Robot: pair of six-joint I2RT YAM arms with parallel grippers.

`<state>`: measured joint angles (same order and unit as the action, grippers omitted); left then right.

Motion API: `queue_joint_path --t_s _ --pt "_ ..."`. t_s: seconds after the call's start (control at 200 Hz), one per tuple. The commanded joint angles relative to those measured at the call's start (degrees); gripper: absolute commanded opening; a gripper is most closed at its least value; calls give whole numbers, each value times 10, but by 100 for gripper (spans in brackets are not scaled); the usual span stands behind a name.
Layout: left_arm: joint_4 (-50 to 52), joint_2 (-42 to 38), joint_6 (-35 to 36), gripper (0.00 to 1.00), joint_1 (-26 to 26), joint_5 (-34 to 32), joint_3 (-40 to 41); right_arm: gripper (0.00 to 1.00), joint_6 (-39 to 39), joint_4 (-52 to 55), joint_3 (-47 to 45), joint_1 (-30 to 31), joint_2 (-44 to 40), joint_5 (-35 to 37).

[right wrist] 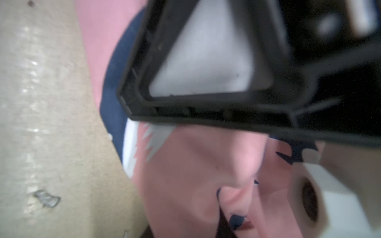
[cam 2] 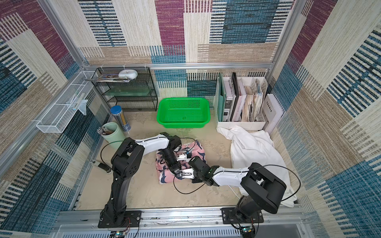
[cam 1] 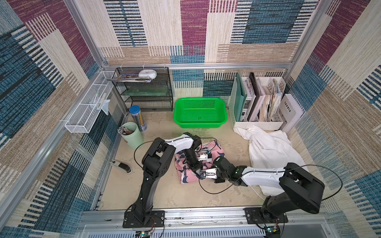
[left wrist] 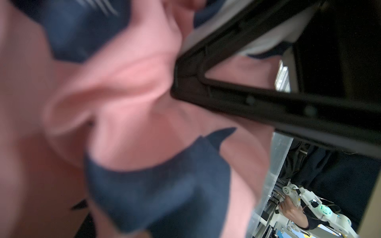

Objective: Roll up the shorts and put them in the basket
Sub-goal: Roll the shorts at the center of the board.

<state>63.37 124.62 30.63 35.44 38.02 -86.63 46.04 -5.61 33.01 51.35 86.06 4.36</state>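
Landmark: green perforated plastic basket (cam 1: 177,115), at the back of the beige tabletop (cam 1: 165,195).
Pink shorts: the pink cloth shorts with navy-and-white shark print (cam 1: 215,151) lie bunched just in front of the basket, toward the arm bases, creased and uneven, not flat.
White shorts: the plain white cloth shorts (cam 1: 268,152) sprawl in a loose heap to the basket's right and nearer the arm bases. They are apart from the pink pair and partly under the right arm.
Left hand: the left hand (cam 1: 200,172) presses down into the pink pair's edge farthest from the basket. I cannot tell whether it is clenched or released, because its wrist view is blurred.
Right hand: the right hand (cam 1: 212,176) is at that same edge, just beside the left. One finger (right wrist: 185,111) lies over the cloth, and I cannot tell whether it has a grasp.
Stage, as judged: rolling of the pink pair is barely begun and the white pair is untouched.
Risk, crowding: with both hands nearly touching, a small sideways move could knock them together.
Risk, grip: a pinch on one layer only would leave the roll slack or lopsided.
Risk, snag: the black cables (cam 1: 206,188) looping beside the cloth could catch a fold.
Risk, drag: the right arm could pull the white pair along.
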Motion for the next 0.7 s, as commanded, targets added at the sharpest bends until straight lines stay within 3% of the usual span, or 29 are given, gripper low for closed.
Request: queue_joint_path --t_s 0.0,0.025,0.185,0.411,0.696 --pt "-12 -11 0 42 -1 -71 3 4 -8 82 10 -8 8 -30" --pt "-17 -17 -4 46 -1 -78 5 0 -9 86 13 -9 8 -34" --pt "-64 -82 -25 64 -5 -115 41 0 -20 107 20 -16 -2 -44" --pt "-94 -180 -55 67 -28 -158 85 0 -32 141 36 -26 -8 -61" --pt "-174 -352 -111 69 -59 -278 157 0 -62 283 134 -59 30 -188"
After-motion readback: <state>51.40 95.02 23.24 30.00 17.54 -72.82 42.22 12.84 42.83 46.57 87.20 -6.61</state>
